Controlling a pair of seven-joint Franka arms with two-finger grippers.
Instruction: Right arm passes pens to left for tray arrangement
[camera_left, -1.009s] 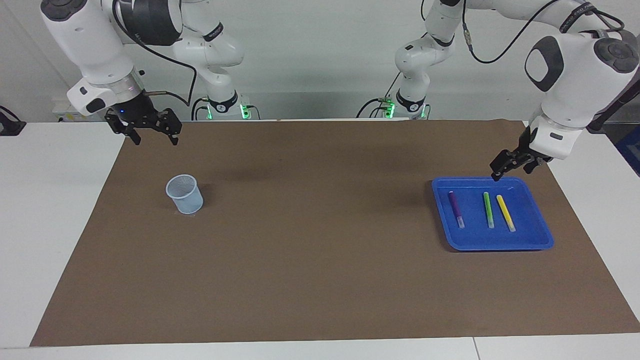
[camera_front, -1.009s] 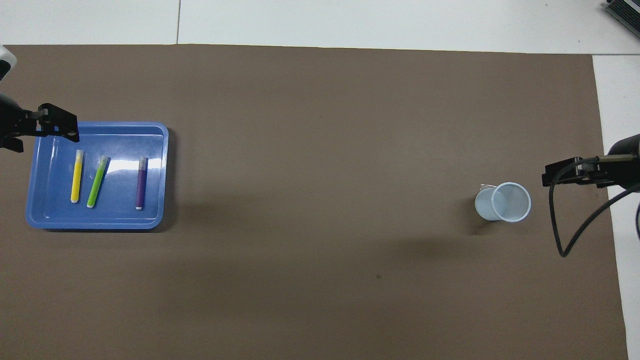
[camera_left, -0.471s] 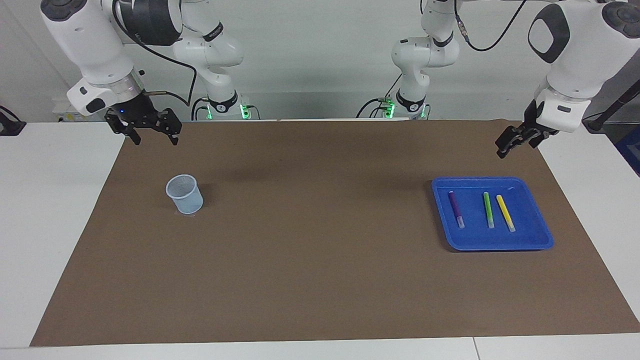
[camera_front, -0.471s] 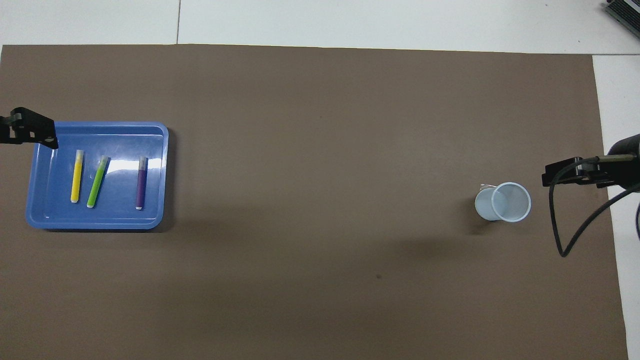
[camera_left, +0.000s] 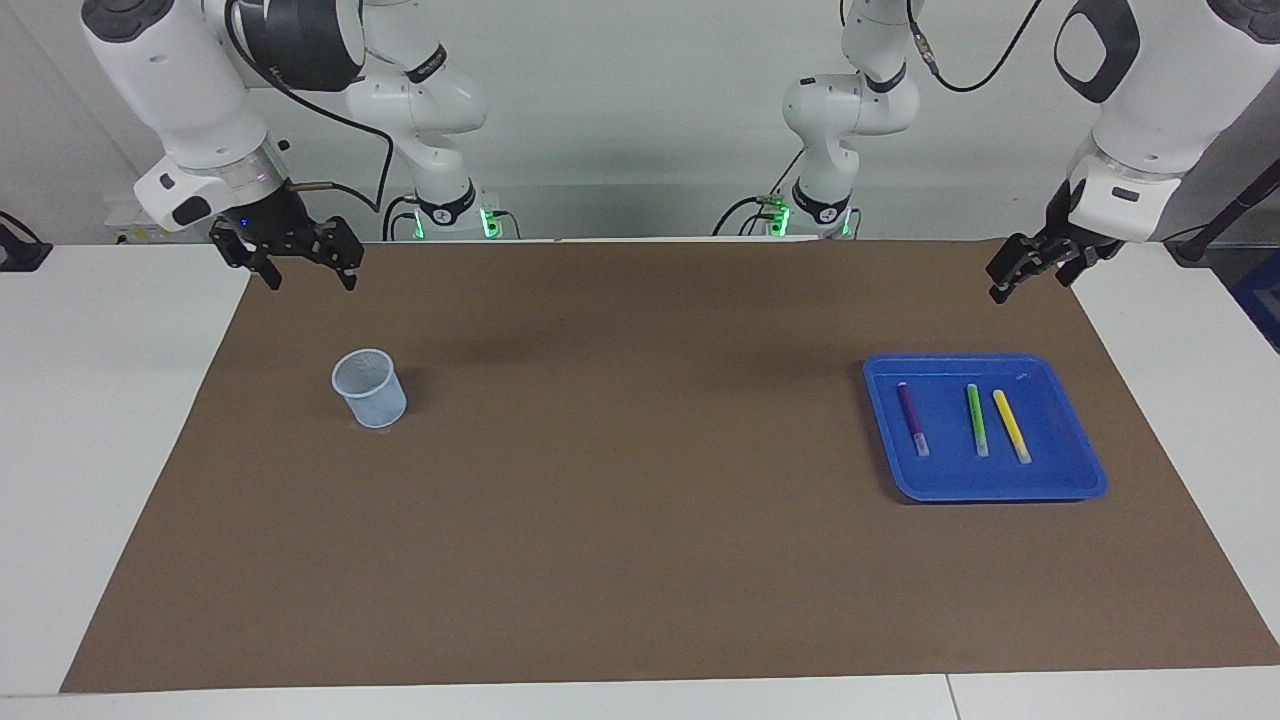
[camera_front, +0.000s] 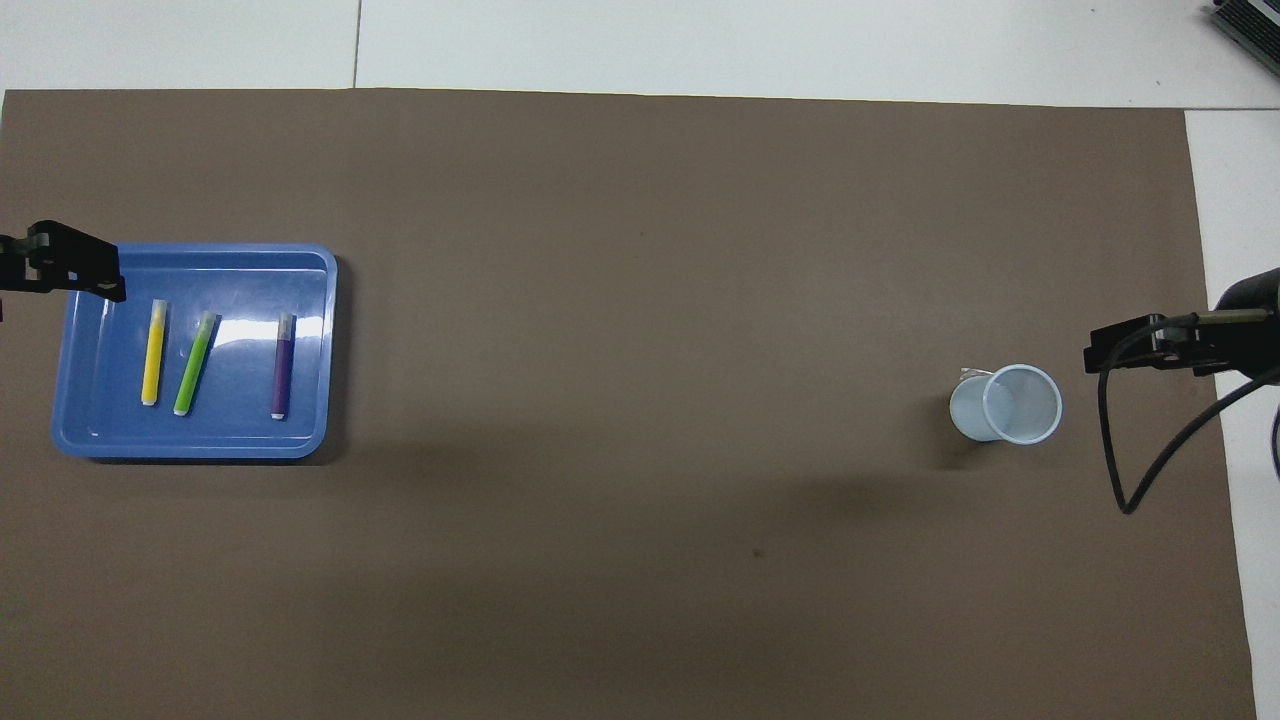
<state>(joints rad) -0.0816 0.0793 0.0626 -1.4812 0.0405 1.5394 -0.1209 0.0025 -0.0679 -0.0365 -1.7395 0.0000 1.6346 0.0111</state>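
right gripper raised over the brown mat, at the right arm's end, fingers apart, holding nothing. left gripper raised over the mat at the left arm's end, fingers apart, holding nothing. mesh cup upright on the mat, a little nearer the robots than the right gripper. blue tray flat on the mat toward the left arm's end. in it, side by side and not touching: purple pen, green pen, yellow pen, whitish tips pointing away from the robots.
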